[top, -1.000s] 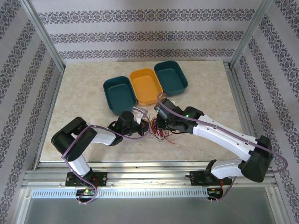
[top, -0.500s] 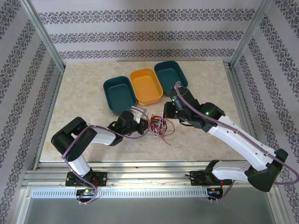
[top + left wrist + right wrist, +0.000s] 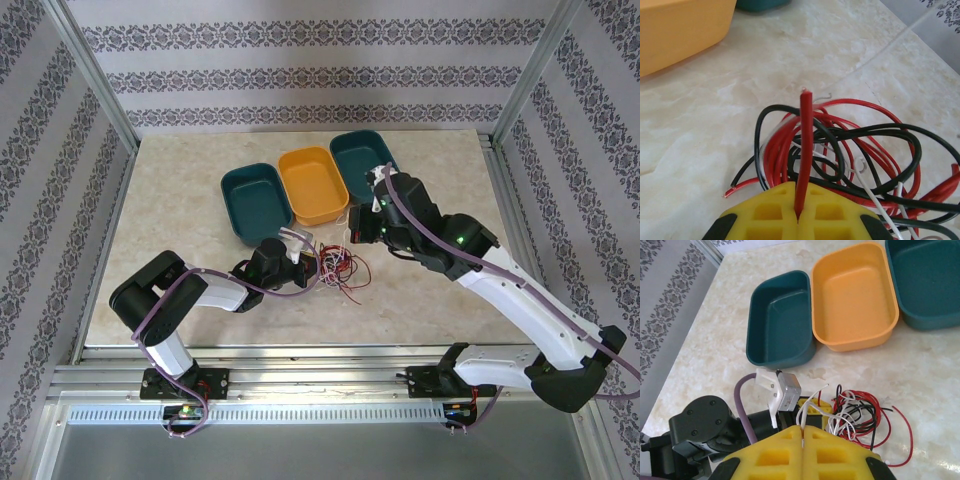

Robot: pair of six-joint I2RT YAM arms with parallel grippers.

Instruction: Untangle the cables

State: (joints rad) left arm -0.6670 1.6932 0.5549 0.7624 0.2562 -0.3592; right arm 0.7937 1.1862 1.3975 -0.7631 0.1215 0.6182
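While the trays (image 3: 855,295) sit empty, the left tool (image 3: 799,200) pinches a red cable (image 3: 803,145) — right tool (image 3: 802,437), a white cable (image 3: 812,399).

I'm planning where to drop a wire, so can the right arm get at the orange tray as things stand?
Probably yes. The right end effector, shut on a white wire, sits raised near the empty orange tray, with nothing between them.

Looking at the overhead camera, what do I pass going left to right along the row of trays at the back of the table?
left teal tray → orange tray → right teal tray
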